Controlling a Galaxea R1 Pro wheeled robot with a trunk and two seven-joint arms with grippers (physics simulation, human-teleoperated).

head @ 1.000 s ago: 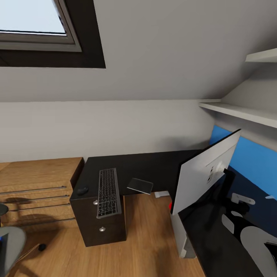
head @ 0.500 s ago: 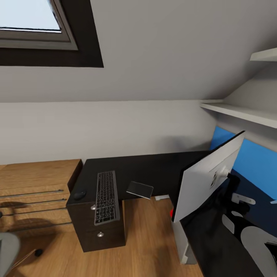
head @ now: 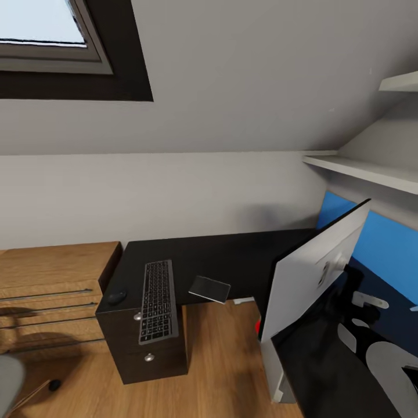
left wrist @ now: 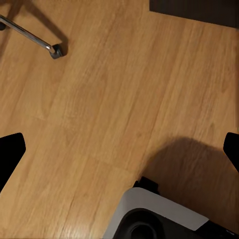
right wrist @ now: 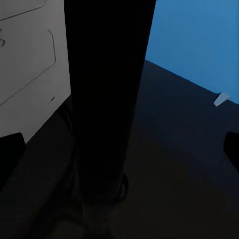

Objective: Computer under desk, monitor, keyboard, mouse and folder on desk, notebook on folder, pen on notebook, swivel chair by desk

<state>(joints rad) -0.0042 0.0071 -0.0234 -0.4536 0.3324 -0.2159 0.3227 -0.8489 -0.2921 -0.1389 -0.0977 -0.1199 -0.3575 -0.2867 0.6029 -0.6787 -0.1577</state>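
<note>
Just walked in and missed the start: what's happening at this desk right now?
Nothing is being handled. The robot faces the black desk. The keyboard, mouse and notebook lie near its front edge, the notebook overhanging it. The monitor stands on the desk's right wing. The left end effector hangs open above bare floor near a chair castor.

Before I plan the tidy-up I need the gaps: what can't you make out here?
- Monitor, head view: back faces the camera, so the screen is hidden.
- Swivel chair, head view: cut off by the picture's edge, so its seat is hidden.
- Right pincer, right wrist view: fingertips at the picture's edges, stand column between them; grip unclear.
</note>
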